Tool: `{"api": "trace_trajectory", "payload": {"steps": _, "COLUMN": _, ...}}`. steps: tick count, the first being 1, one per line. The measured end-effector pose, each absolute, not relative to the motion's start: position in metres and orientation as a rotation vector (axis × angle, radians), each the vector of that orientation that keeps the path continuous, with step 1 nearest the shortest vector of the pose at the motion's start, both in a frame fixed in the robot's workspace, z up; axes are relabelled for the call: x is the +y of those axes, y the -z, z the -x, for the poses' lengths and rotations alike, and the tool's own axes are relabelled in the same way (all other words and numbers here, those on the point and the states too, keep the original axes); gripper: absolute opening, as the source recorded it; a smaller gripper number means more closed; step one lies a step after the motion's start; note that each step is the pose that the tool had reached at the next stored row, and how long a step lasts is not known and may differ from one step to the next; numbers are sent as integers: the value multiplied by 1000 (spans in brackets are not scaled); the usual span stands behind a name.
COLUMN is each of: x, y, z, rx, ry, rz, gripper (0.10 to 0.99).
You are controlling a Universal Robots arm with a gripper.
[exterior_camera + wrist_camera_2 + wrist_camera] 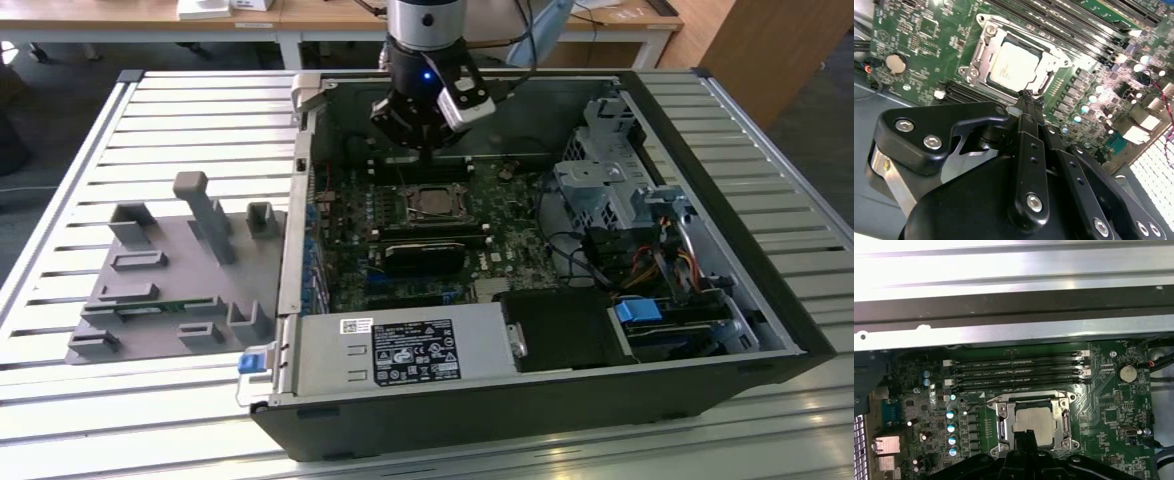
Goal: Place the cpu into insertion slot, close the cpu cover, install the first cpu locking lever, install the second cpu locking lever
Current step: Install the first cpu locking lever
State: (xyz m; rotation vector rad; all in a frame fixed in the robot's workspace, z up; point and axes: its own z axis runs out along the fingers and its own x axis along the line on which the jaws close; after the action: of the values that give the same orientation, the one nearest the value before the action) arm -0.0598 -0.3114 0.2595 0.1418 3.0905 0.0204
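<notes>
cpu (1038, 420) edge partly hidden behind tool (1026, 436).

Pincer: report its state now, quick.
The pincer is closed, with nothing held between its tips. It is poised at the edge of the cpu cover, which frames the cpu.

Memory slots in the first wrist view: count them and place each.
4 slots, side by side: one nearest the case wall, two in the middle, one nearest the cpu. None seems hidden.

Little legible txt; PSU label (414, 352) unreadable.
</notes>
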Motion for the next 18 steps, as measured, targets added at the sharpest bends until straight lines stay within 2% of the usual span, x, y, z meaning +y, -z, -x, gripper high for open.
{"api": "trace_trajectory", "payload": {"steps": 18, "x": -311, "y": -254, "z": 87, "rx": 3094, "ry": -23, "rz": -41, "gripper": 106}}
